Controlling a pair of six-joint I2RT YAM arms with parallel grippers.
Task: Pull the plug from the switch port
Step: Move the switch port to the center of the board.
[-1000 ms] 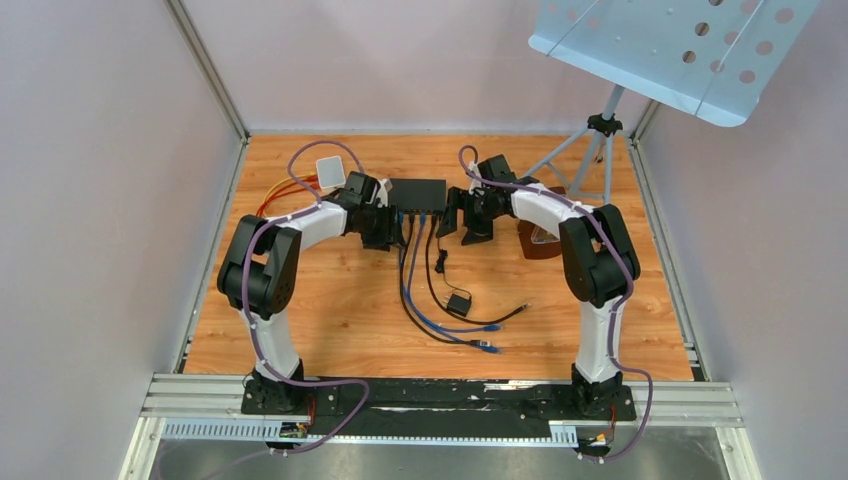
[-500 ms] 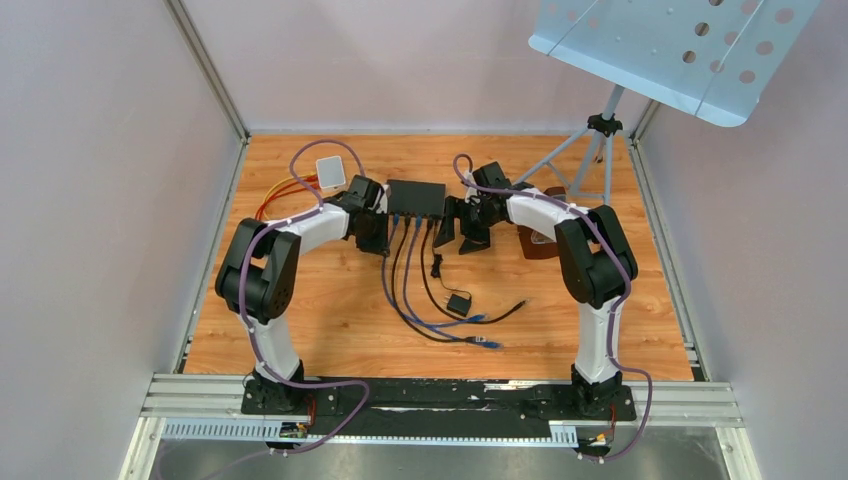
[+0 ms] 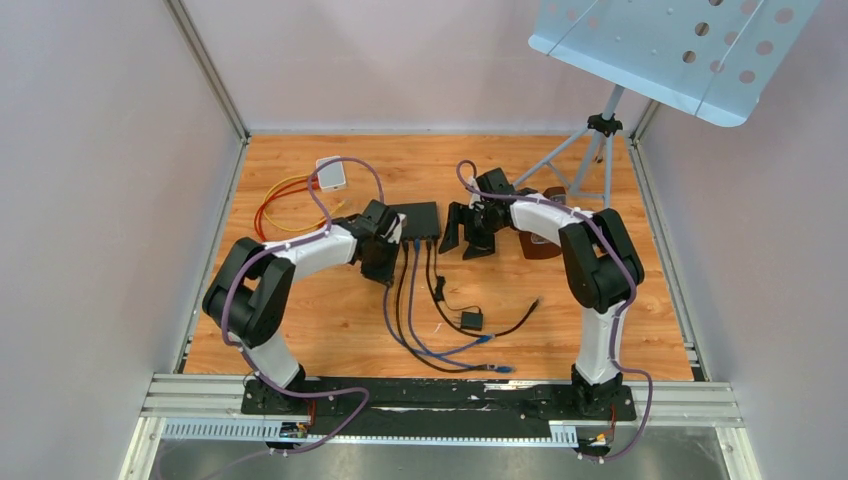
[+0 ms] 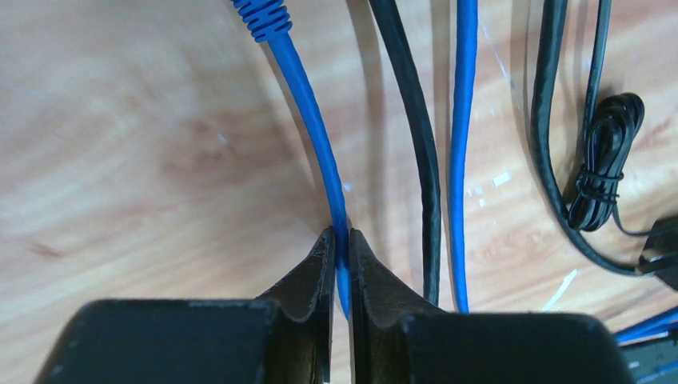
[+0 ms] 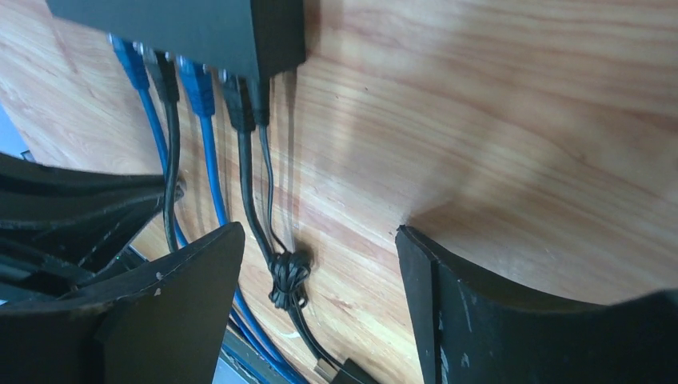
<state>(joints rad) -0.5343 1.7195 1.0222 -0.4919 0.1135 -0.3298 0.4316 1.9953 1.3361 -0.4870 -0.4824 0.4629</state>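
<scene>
The black switch (image 3: pixel 420 218) lies mid-table with several blue and black cables plugged into its near side. In the right wrist view the switch (image 5: pixel 184 28) shows two blue plugs (image 5: pixel 196 84) and black plugs seated in its ports. My left gripper (image 3: pixel 388 265) sits just left of and below the switch. In the left wrist view my left gripper (image 4: pixel 341 244) is shut on a blue cable (image 4: pixel 312 120), some way down from its ribbed boot (image 4: pixel 260 16). My right gripper (image 3: pixel 466 240) is open beside the switch's right end. In its wrist view my right gripper (image 5: pixel 320 264) straddles a knotted black lead (image 5: pixel 288 276).
A white box (image 3: pixel 330 173) with orange and yellow wires (image 3: pixel 275 200) lies at the back left. A music stand's tripod (image 3: pixel 590 150) and a brown object (image 3: pixel 540 245) stand behind the right arm. A small black adapter (image 3: pixel 471 321) and loose cable ends lie in front.
My left gripper has pulled back toward the near side with the blue cable. The switch slid nearer with it, and the loose cables and adapter shifted right. The right gripper stayed open beside the switch.
</scene>
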